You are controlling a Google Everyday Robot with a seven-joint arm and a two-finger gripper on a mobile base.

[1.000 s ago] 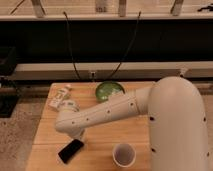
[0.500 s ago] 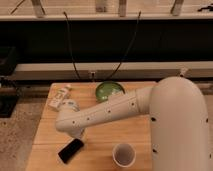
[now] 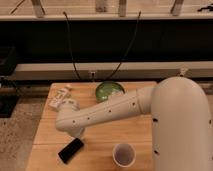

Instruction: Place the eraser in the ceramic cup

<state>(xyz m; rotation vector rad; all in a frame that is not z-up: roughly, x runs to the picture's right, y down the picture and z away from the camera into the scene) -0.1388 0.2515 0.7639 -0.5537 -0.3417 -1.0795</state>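
The eraser [image 3: 71, 150] is a flat black block lying at an angle on the wooden table [image 3: 100, 145], near the front left. The ceramic cup [image 3: 123, 154] is a small white cup with a purplish inside, standing upright to the eraser's right, near the front edge. My white arm [image 3: 107, 112] reaches from the right across the table. Its gripper [image 3: 78, 133] points down just above and behind the eraser's far end, mostly hidden by the arm.
A green bowl [image 3: 109, 90] stands at the back of the table, partly behind the arm. Small white packets [image 3: 61, 99] lie at the back left. A dark wall with hanging cables rises behind the table.
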